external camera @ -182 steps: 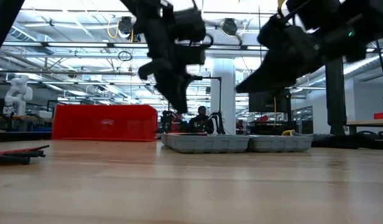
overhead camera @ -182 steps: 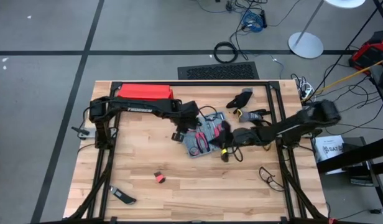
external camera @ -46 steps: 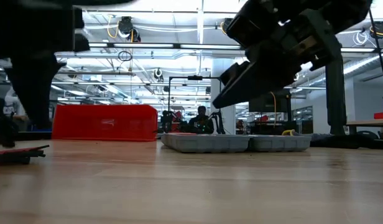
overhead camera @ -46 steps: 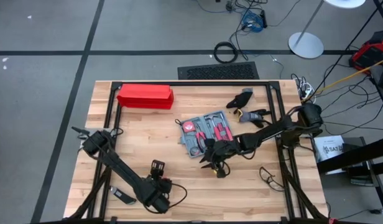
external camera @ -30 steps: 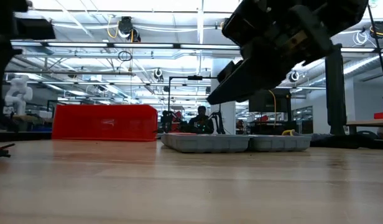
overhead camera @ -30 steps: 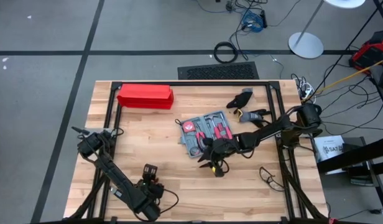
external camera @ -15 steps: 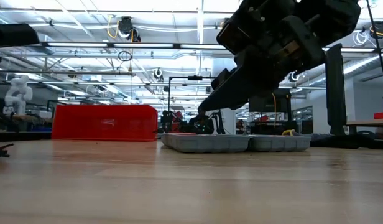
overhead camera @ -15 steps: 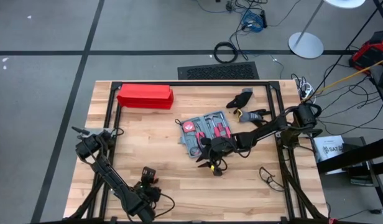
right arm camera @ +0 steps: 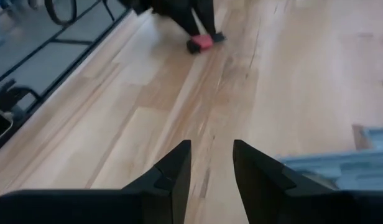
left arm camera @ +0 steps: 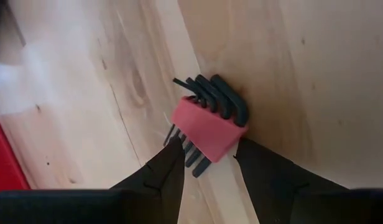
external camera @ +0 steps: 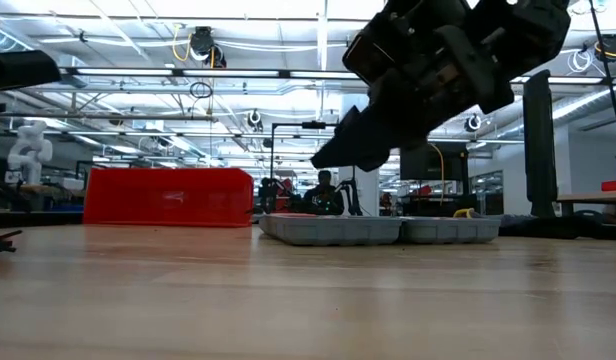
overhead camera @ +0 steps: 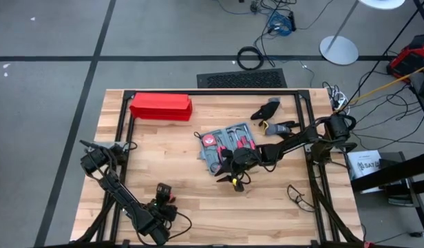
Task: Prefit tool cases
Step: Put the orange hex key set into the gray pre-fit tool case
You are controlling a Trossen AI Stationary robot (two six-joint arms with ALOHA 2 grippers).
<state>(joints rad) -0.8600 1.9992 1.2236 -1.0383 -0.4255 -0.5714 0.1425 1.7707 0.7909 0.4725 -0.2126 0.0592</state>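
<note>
The left claw (left arm camera: 207,163) sits low at the near left of the pale wooden worktop (overhead camera: 191,186), its two dark fingers (left arm camera: 160,171) parted around a small red plastic holder of black hex keys (left arm camera: 208,124). The finger tips stand either side of the holder; firm contact cannot be confirmed. The keys fan out dark from the far edge of the holder, which lies flat on the wood.

The right claw (overhead camera: 234,180) hangs above the middle of the worktop, just near of the open flat blue-grey plastic tool case (overhead camera: 226,146). Its fingers (right arm camera: 173,168) are spread with nothing between them, bare wood showing in the gap.

The case lies opened flat at the worktop's centre, with red-handled tools seated in its grey recesses. In the low view it rests level on the surface (external camera: 378,230).

A long bright red box (overhead camera: 160,107) stands at the far left corner, well apart from the case.
</note>
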